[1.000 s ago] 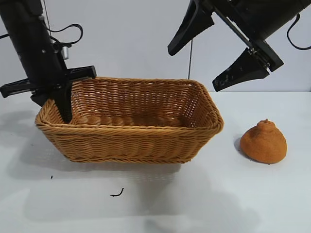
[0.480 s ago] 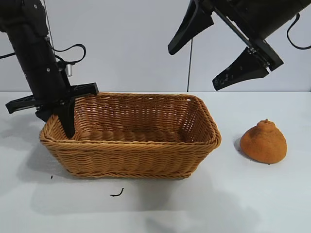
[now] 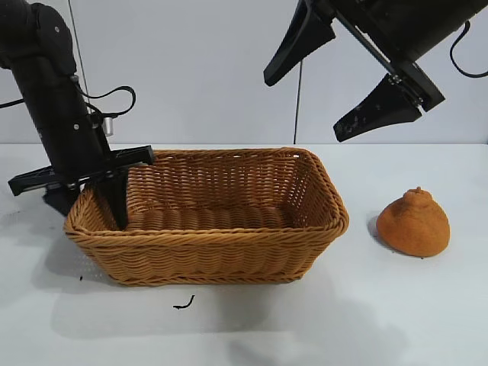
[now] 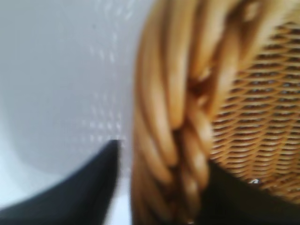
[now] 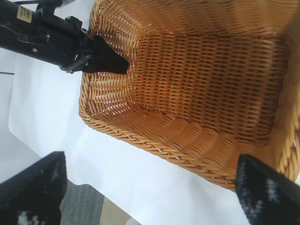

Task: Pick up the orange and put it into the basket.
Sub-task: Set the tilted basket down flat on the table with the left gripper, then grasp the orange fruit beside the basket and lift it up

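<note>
The large rectangular golden-brown wicker basket [image 3: 207,216] is seen standing on the white table [image 3: 252,328], left of centre in the exterior view. Its short left wall is straddled by the left pincer [image 3: 88,200]: one black finger is set inside the basket against the weave, the other outside it, so that the braided rim [image 4: 183,117] is loosely between them. In the left wrist view the rim is seen very close, in the gap between the two dark fingers [image 4: 84,187].

The matte dull-orange lump of an orange [image 3: 413,223], a rounded cone with a small knob on top, is found resting on the table to the right of the basket, apart from it and untouched.

The right pincer [image 3: 343,76] is held high above the basket's right end, its black fingers spread wide with nothing between them. A small dark scrap [image 3: 183,303] is seen on the table in front of the basket.
</note>
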